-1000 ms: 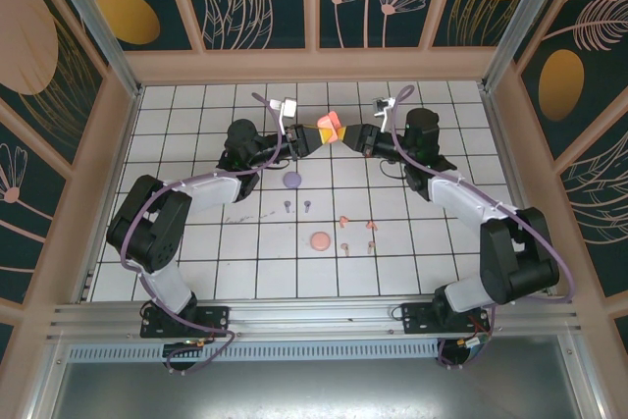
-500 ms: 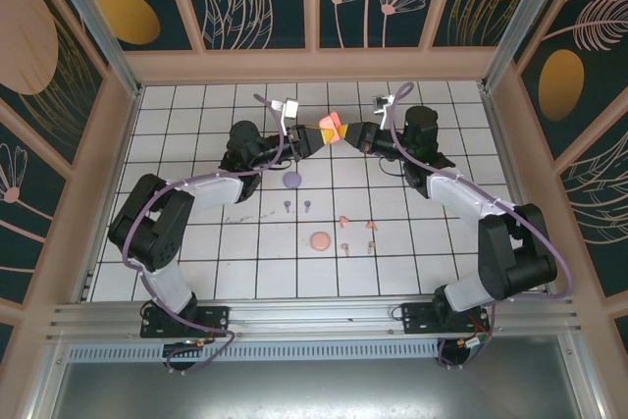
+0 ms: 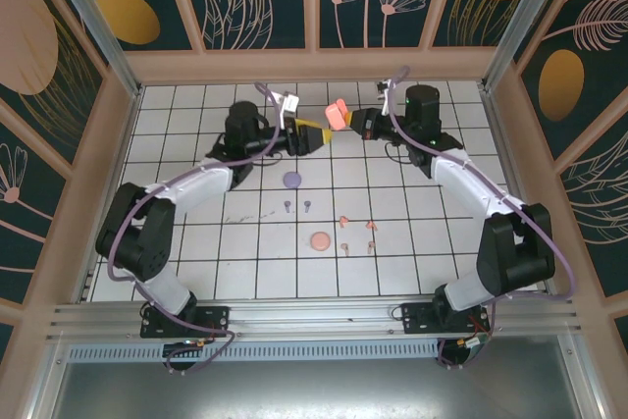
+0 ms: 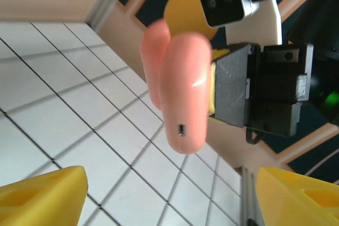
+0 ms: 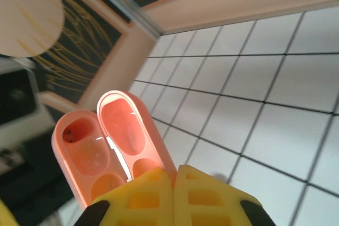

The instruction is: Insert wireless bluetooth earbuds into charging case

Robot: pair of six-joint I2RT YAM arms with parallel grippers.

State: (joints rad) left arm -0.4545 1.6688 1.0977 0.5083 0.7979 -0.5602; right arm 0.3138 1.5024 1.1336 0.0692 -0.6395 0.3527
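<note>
Pink charging case (image 5: pixel 114 141) clamped in your right claw (image 5: pixel 174 177), right wrist showed it open, left wrist its back, left claw (image 4: pixel 167 181) apart.

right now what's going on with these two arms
The right gripper holds a salmon-pink plastic charging case, lid open, above the white tiled table. The left gripper hovers open just beside it, gripping nothing. The tiny stemmed earbuds, four salmon-pink and two lilac, lie loose on the tiles nearer the arm bases, so none appears to be in the case yet.
</note>
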